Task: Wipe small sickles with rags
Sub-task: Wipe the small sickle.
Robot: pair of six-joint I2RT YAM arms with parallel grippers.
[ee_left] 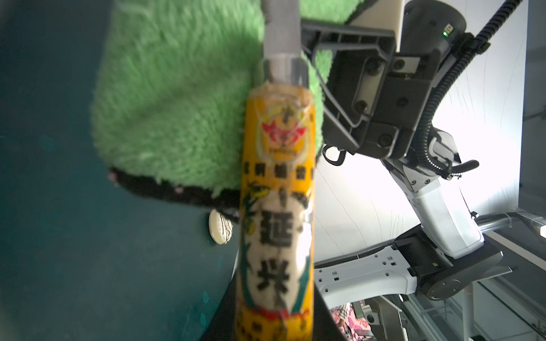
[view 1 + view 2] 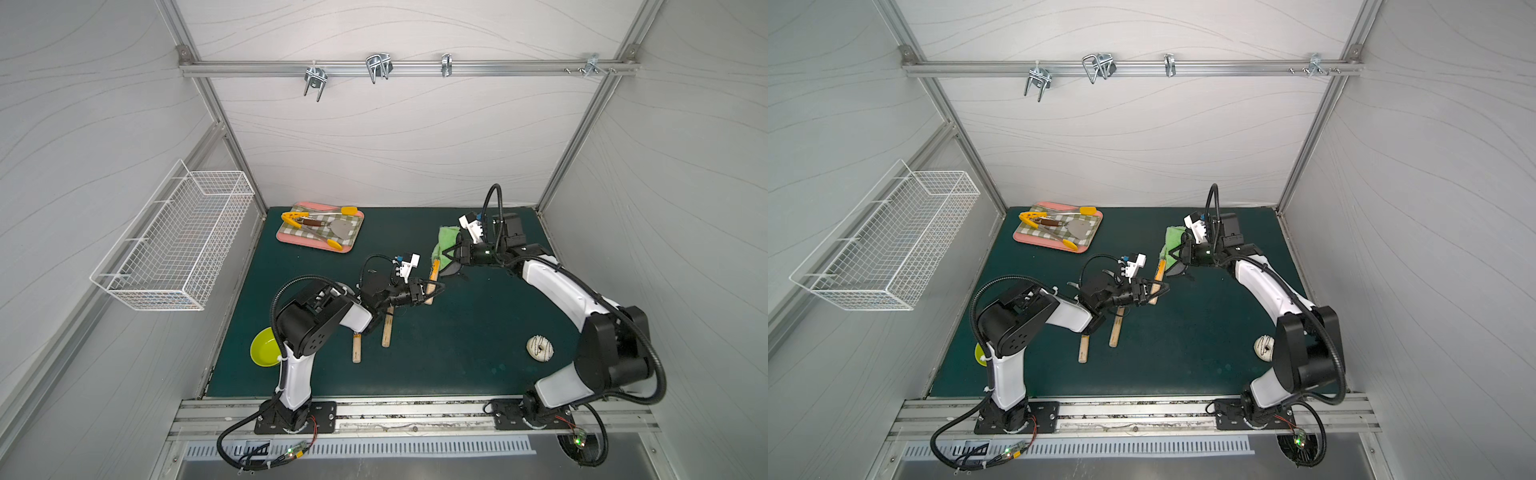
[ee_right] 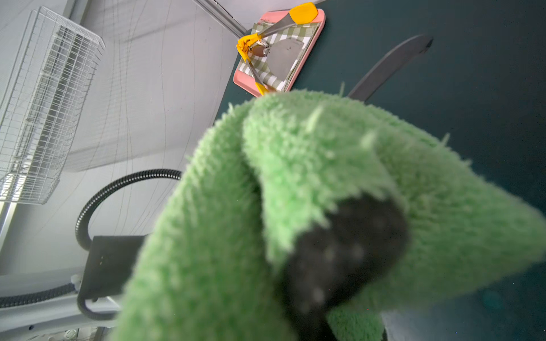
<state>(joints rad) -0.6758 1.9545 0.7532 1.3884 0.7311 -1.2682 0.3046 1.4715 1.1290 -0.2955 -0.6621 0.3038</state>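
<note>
- The left gripper is clamping tight on the wooden handle of an orange-labelled sickle, about the middle of the worktop.
- The right gripper is pinching fully closed on the green rag, just toward the far right corner from that handle.
- The rag is draping over the sickle's blade, and the dark blade tip is poking out beyond it.
- A second sickle and a third sickle are lying toward the near left, handles pointing at the near edge and blades hiding under the left arm.
</note>
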